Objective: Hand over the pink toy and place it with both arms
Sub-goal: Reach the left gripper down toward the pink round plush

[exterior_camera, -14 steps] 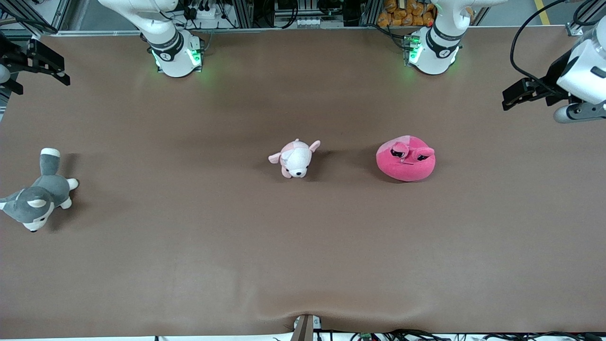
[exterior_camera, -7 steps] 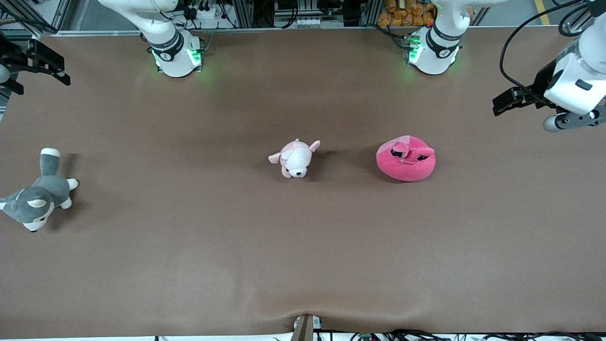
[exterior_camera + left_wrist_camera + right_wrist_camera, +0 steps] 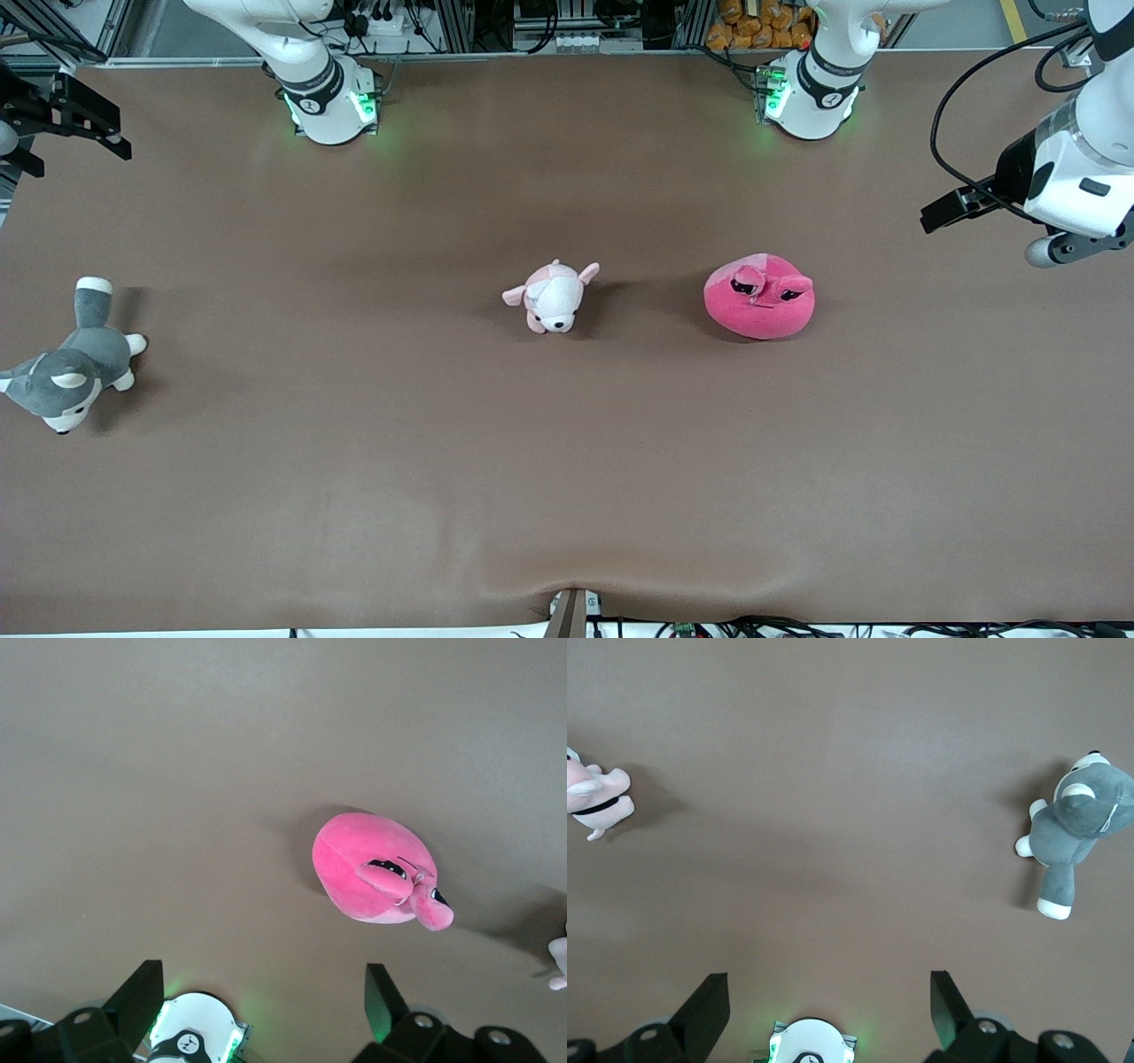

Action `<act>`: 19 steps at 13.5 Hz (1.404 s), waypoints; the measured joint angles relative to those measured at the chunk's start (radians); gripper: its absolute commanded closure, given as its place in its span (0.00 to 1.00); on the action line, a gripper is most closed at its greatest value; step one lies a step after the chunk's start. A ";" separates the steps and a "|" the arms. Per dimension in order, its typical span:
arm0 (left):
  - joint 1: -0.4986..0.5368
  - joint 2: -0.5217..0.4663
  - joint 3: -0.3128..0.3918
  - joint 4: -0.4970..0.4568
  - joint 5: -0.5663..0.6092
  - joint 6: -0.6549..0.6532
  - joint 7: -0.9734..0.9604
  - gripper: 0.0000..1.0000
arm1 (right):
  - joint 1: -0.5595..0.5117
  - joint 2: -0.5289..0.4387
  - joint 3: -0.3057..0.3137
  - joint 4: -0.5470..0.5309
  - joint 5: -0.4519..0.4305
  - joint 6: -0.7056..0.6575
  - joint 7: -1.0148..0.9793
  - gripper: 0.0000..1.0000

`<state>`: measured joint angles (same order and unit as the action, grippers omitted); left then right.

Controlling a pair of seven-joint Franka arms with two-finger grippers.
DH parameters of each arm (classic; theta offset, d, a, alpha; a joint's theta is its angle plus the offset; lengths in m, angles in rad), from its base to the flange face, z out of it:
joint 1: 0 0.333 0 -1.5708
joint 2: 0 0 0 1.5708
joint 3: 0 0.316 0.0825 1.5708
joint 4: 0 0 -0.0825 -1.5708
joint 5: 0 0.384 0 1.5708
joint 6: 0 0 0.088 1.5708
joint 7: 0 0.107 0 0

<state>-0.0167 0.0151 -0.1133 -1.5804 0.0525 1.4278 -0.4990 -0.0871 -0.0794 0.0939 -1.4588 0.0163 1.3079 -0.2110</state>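
The pink toy [image 3: 759, 297], a round hot-pink plush with two dark sleepy eyes, lies on the brown table toward the left arm's end. It also shows in the left wrist view as the pink toy [image 3: 376, 870], well clear of the fingers. My left gripper [image 3: 935, 217] hangs in the air over the left arm's end of the table, off to the side of the toy. Its jaws stand wide open and empty [image 3: 264, 979]. My right gripper [image 3: 106, 133] waits high over the right arm's end, open and empty [image 3: 830, 988].
A pale pink-and-white plush [image 3: 551, 299] lies at mid-table beside the pink toy. A grey-and-white plush dog [image 3: 66, 372] lies at the right arm's end. The arm bases [image 3: 328, 97] [image 3: 811, 93] stand along the table's back edge. The table is smooth at the front edge.
My left arm's hand has turned and shifted a little toward the pink toy, still in the air. The right arm and all three toys have not moved.
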 measured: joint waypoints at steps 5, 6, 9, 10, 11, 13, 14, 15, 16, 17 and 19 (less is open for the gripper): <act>-0.001 0.015 -0.002 0.000 0.000 -0.002 -0.148 0.00 | 0.000 0.000 0.000 0.000 0.000 0.000 0.000 0.00; -0.003 0.015 -0.004 0.000 0.000 -0.011 -0.190 0.00 | 0.000 0.000 0.000 0.000 0.000 0.000 0.000 0.00; -0.010 0.015 -0.022 -0.013 0.000 -0.037 -0.297 0.00 | 0.000 0.000 0.000 0.000 0.000 0.000 0.000 0.00; -0.011 0.015 -0.026 -0.027 -0.006 -0.035 -0.341 0.00 | 0.000 0.000 0.000 0.000 0.000 0.000 0.000 0.00; -0.011 0.015 -0.028 -0.044 -0.019 -0.024 -0.403 0.00 | 0.000 0.000 0.000 0.000 0.000 0.000 0.000 0.00; -0.010 0.010 -0.028 -0.088 -0.039 0.034 -0.516 0.00 | 0.000 0.000 0.000 0.000 0.000 0.000 0.000 0.00; -0.009 0.005 -0.028 -0.118 -0.045 0.073 -0.551 0.00 | 0.000 0.000 0.000 0.000 0.000 0.000 0.000 0.00; -0.007 -0.003 -0.027 -0.155 -0.056 0.120 -0.589 0.00 | 0.000 0.000 0.000 0.000 0.000 0.000 0.000 0.00; -0.004 -0.012 -0.027 -0.198 -0.076 0.170 -0.634 0.00 | 0.000 0.000 0.000 0.000 0.000 0.000 0.000 0.00; 0.001 -0.018 -0.027 -0.240 -0.096 0.216 -0.683 0.00 | 0.000 0.000 0.000 0.000 0.000 0.000 0.000 0.00; 0.005 -0.022 -0.026 -0.307 -0.117 0.279 -0.785 0.00 | 0.000 0.000 0.000 -0.001 0.000 0.000 0.000 0.00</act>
<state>-0.0115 -0.0064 -0.1395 -1.8870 -0.0645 1.7069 -1.2835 -0.0872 -0.0794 0.0936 -1.4593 0.0164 1.3079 -0.2110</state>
